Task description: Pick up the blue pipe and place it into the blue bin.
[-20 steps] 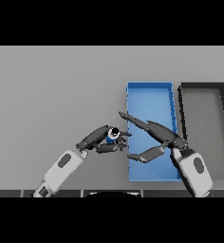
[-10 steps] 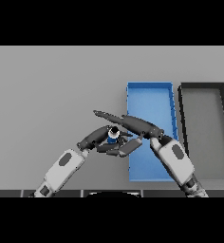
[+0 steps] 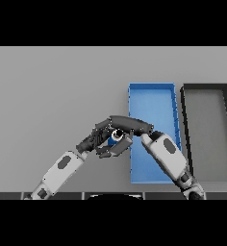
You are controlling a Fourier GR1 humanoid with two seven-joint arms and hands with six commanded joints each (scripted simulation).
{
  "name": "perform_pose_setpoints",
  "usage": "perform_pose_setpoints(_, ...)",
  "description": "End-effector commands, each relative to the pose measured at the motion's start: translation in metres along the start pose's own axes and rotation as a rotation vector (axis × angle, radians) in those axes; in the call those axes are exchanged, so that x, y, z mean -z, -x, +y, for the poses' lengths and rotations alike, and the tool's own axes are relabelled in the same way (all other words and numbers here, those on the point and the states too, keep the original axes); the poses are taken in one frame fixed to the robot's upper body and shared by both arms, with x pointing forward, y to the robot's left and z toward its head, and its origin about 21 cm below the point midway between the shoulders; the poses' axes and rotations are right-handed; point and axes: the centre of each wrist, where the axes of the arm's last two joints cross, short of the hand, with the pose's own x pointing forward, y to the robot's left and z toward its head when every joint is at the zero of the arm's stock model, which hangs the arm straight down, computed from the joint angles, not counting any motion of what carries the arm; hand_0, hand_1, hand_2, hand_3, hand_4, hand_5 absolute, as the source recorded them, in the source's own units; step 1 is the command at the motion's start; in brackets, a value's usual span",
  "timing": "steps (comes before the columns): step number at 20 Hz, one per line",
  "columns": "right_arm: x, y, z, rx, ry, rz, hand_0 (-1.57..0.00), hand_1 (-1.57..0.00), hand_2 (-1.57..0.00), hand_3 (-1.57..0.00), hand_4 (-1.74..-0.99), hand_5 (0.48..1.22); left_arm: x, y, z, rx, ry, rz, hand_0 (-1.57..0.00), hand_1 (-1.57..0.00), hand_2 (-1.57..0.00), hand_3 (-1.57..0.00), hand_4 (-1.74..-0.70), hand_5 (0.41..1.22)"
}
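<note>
The blue pipe (image 3: 116, 136) is a short blue piece with a dark opening, just left of the blue bin (image 3: 152, 95). My right hand (image 3: 130, 125) reaches in from the lower right and closes round it, fingers over its top and thumb under it. My left hand (image 3: 94, 139) comes in from the lower left with its fingers curled round the pipe, still holding it. Most of the pipe is hidden between the two hands. The bin is a long open blue tray, and my right forearm lies across its near half.
A dark grey bin (image 3: 208, 89) of the same shape stands just right of the blue bin. The grey table (image 3: 53, 91) stretches to the left and back.
My right hand has swung left from over the blue bin onto the pipe and closed its fingers and thumb round it. The left arm and the pipe have hardly moved.
</note>
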Motion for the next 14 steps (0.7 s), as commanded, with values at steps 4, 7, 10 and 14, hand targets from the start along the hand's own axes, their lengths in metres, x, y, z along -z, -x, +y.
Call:
perform_pose_setpoints(4, 0.005, 0.002, 0.007, 0.074, 0.004, -0.028, -1.28, -1.29, -1.29, -1.19, -1.475, 0.809, 0.003, 0.002, -0.005, -0.13, -0.028, -0.065, -1.29, -1.28, -1.27, -0.53, -1.7, 1.206)
perform_pose_setpoints(7, 0.002, 0.0, 0.01, 0.018, 0.032, -0.037, -1.42, -1.43, -1.43, -1.38, -1.456, 1.01, 0.003, 0.004, -0.006, -0.13, -0.023, -0.072, -1.43, -1.42, -1.42, -0.59, -1.72, 1.214)
perform_pose_setpoints(10, 0.004, 0.001, 0.012, -0.003, 0.034, -0.059, -1.5, -1.5, -1.5, -1.47, -1.469, 1.113, 0.005, 0.004, -0.003, -0.097, -0.014, -0.071, -1.5, -1.45, -1.49, -0.53, -1.73, 1.217)
perform_pose_setpoints(14, -0.001, 0.003, 0.012, 0.038, 0.021, -0.066, -1.54, -1.54, -1.54, -1.53, -1.477, 1.177, 0.002, 0.005, -0.002, -0.06, 0.03, -0.046, -1.41, -1.19, -1.24, -0.52, -1.54, 1.219)
